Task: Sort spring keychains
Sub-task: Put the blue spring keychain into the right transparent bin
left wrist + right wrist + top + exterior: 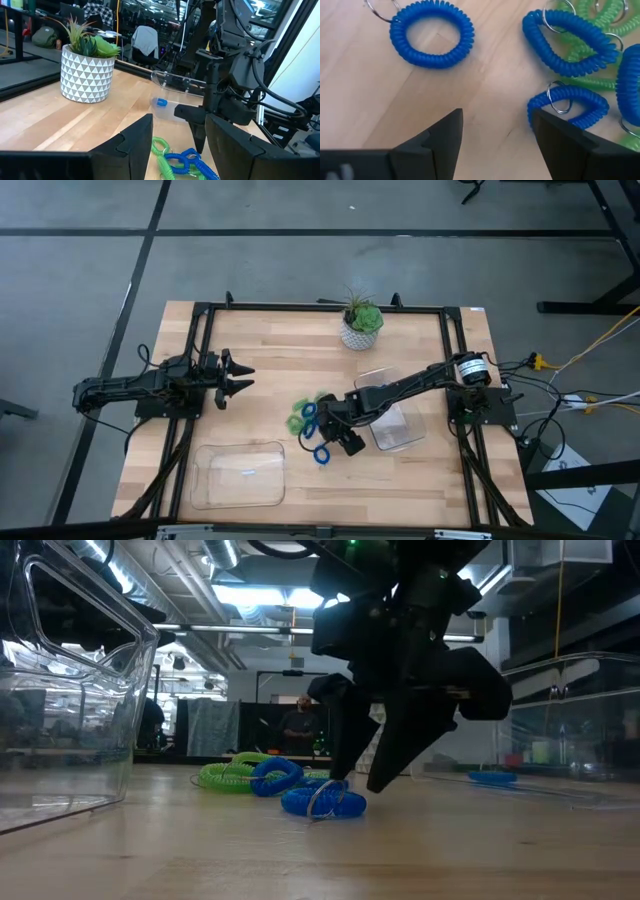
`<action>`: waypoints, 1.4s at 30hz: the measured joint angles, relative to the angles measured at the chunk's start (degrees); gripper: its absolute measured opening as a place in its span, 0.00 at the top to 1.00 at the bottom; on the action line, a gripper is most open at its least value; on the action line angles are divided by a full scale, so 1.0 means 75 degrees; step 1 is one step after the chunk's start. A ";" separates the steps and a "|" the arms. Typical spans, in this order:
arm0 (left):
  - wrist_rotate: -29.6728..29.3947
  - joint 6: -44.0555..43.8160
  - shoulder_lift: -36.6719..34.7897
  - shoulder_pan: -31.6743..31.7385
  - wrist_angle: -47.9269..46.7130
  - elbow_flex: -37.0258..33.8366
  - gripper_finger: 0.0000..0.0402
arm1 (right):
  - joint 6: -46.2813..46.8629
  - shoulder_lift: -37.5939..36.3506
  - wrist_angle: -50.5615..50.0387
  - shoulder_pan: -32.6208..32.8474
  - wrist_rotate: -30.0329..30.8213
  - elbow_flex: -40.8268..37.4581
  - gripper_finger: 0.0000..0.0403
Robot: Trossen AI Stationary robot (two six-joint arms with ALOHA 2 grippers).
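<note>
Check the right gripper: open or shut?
Open. The right gripper shows bare table between its spread fingers, holding nothing, above the blue keychains.

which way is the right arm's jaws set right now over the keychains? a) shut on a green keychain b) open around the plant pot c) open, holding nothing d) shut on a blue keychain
c: the right gripper has its jaws spread apart above bare wood, with the blue keychains lying loose on the table near it, none between them.
</note>
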 joint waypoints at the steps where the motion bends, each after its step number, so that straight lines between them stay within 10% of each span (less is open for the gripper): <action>1: 0.0002 -0.0002 0.0002 0.0001 -0.0001 -0.0001 0.56 | 0.0000 0.0000 0.0005 -0.0010 0.0000 0.0000 0.42; 35: 0.0002 0.0002 0.0001 0.0000 0.0005 0.0001 0.56 | 0.0098 0.0632 -0.0300 -0.0330 -0.0128 0.0554 0.42; 42: 0.0002 0.0002 0.0003 -0.0001 0.0003 0.0002 0.56 | 0.0107 0.0647 -0.0552 -0.0325 -0.0117 0.0557 0.54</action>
